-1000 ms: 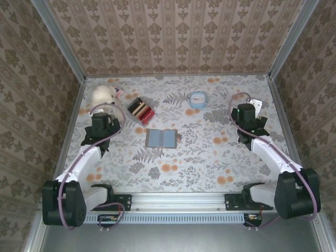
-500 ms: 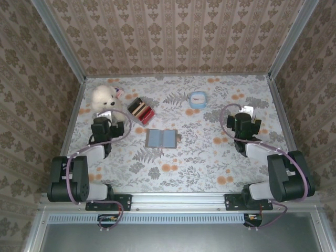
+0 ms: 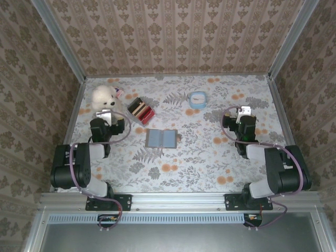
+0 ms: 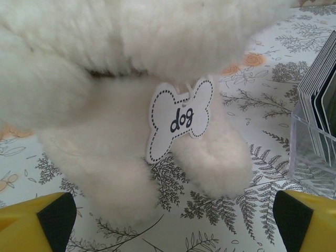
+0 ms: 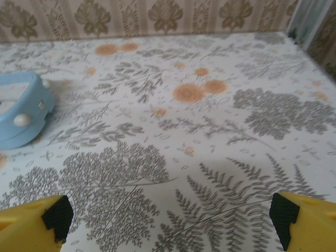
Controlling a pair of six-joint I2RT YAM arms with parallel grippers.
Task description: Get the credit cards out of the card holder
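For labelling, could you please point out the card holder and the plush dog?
card holder [image 3: 161, 138]: top external view, on its centre fold.
plush dog [image 4: 121, 105]: left wrist view, on its chest fur.

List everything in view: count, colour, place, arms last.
card holder: one, grey-blue inside, open flat, table centre.
toy dog: one, white, far left, wearing a "dog" tag.
clear box: one, holding black, tan, red slabs, beside the dog.
blue dish: one, light blue, far centre-right.
table: one, floral cover.
left gripper: yellow-black, open, facing the dog.
right gripper: yellow-black, open, over bare table.
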